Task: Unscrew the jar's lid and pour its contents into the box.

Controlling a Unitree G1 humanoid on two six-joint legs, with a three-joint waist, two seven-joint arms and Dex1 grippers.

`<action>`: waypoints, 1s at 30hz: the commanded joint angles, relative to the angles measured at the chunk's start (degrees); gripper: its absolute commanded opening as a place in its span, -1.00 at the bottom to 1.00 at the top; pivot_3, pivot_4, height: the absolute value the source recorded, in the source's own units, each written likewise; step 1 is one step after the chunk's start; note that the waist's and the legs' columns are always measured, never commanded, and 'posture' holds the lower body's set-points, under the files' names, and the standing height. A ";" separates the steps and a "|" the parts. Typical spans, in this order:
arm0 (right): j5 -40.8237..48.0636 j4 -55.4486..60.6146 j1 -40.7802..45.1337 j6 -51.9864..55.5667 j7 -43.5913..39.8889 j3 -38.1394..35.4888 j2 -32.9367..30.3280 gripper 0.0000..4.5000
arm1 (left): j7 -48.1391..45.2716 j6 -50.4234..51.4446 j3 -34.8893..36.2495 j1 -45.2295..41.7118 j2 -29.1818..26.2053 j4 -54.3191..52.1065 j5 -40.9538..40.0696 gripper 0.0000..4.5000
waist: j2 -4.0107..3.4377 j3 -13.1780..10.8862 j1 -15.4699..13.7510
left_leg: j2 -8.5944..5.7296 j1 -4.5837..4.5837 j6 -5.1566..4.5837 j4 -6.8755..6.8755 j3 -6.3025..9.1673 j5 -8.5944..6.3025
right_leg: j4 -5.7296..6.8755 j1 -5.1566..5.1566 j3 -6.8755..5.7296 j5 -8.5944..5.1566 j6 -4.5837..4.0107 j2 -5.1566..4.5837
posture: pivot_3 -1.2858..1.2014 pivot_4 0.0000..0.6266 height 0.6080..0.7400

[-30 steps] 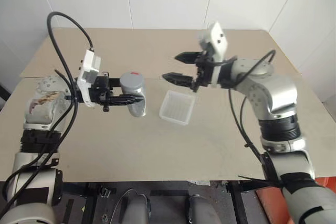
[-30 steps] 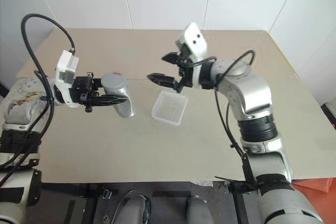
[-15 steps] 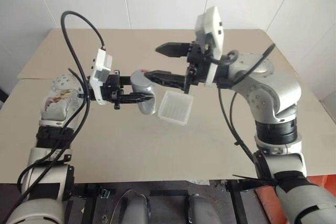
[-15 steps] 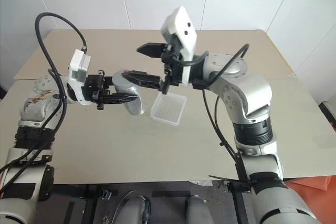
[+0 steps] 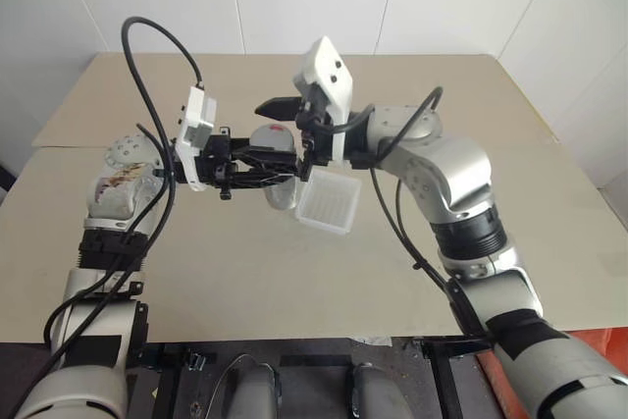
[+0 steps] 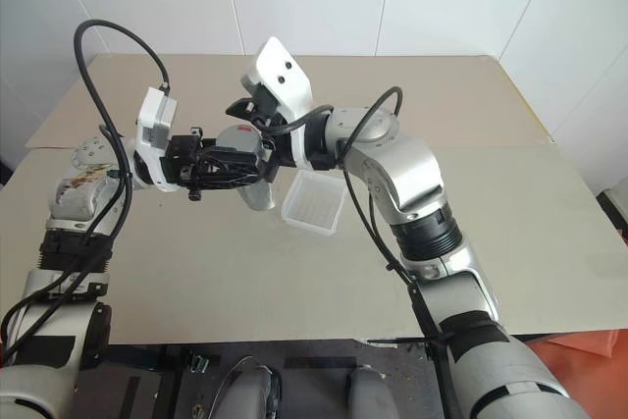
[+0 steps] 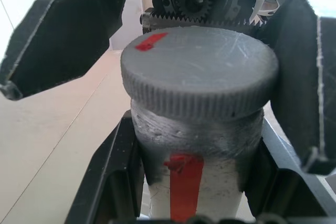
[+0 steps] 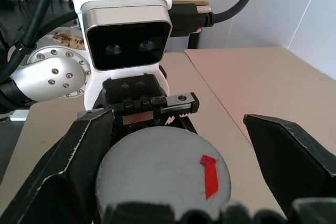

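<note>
- Holding the jar [image 5: 278, 176] tight in the left gripper [image 5: 263, 172], up in the air above the middle of the table [image 5: 196, 262], just beside the box [image 5: 329, 201].
- Standing wide apart around the lid [image 7: 199, 69]: right gripper [image 5: 287, 134], not pinching yet.
- Looks small, light and hard.
- Best gripped on the lid's ribbed edge.
- Smooth grey sides, maybe slippery.

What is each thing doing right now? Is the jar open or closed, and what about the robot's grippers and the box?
jar: held up off the table, upright
lid: on the jar, closed
left gripper: shut on the jar's body
right gripper: open, one finger each side of the lid
box: on the table, looks empty
</note>
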State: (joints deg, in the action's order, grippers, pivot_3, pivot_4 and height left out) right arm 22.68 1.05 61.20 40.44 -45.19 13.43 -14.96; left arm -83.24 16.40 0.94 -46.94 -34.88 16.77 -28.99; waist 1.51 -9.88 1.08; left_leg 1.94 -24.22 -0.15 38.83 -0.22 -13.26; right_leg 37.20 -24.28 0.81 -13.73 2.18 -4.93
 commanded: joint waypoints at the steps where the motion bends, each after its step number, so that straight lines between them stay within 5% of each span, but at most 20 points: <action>1: -0.74 0.67 0.81 -1.58 -0.23 -1.99 -1.31 0.99 | -0.92 -0.55 1.18 -0.09 -1.51 -2.28 -0.41 0.00 | 0.00 0.00 0.00 | 0.00 0.00 0.00 0.00 0.00 0.00 | 0.00 0.00 0.00 0.00 0.00 0.00 | 0.03 -0.52 1.00; 30: 4.63 8.53 -6.70 0.63 -3.15 -7.80 -12.48 0.99 | -2.35 -0.15 1.95 0.40 -3.68 -2.40 -1.19 0.00 | 0.00 0.00 -0.08 | 0.00 0.00 0.00 0.00 -0.01 0.00 | -0.03 0.01 0.00 0.00 0.00 0.00 | 0.03 -0.52 1.00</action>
State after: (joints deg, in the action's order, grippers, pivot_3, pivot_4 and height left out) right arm 26.06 6.89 54.12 40.86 -47.87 7.89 -26.65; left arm -85.26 16.44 1.46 -46.38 -37.78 16.34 -29.27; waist 1.52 -9.88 1.00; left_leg 1.94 -24.21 -0.16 38.83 -0.23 -13.26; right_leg 37.17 -24.27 0.82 -13.73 2.18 -4.93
